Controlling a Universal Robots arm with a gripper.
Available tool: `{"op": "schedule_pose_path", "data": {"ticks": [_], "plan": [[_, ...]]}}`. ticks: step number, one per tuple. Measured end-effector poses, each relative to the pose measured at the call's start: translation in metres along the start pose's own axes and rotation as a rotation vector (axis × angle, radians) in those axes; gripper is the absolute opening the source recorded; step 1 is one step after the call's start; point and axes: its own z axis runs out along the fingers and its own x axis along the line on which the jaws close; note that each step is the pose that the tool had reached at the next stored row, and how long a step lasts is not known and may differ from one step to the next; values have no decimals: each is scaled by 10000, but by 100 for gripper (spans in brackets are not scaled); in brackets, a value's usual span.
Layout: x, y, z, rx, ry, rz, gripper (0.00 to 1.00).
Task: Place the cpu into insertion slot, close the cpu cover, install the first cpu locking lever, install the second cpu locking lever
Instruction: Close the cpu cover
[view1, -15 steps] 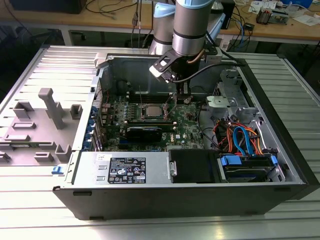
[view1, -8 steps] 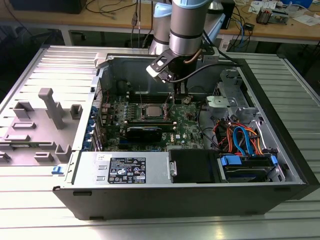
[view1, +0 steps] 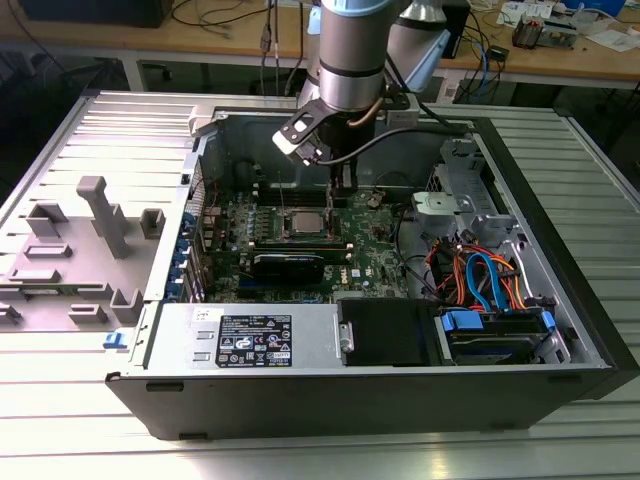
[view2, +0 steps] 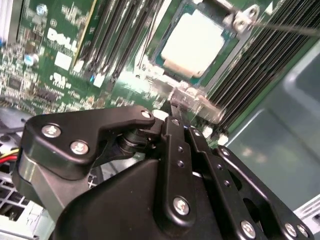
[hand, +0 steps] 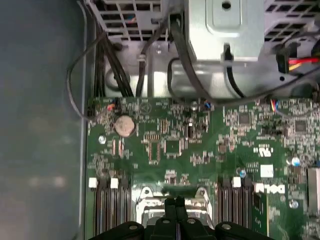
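Observation:
The cpu, a small square chip with a dull grey top, lies flat in the insertion slot on the green board; the exterior view shows the cpu in the middle of the open case. The silvery cpu cover stands open at the socket's edge. A thin metal locking lever runs past the socket's corner. My gripper hangs just above one edge of the socket, its black fingers pressed together, with nothing visibly between them. A blurred silvery part sits right at the tips. In the exterior view the gripper stands just beyond the socket.
Long black memory slots flank the socket. Close by are a black card, a grey power supply and a drive cage with coloured cables. The case walls rise around the board. Grey fixtures stand on the table at the exterior view's left.

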Motion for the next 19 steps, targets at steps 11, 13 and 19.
{"op": "schedule_pose_path", "data": {"ticks": [11, 13, 19], "plan": [[1, -274, 45, -7, 7, -17, 11], [1, -285, 46, -6, 6, -18, 11], [1, -286, 46, -6, 7, -25, 11]]}}
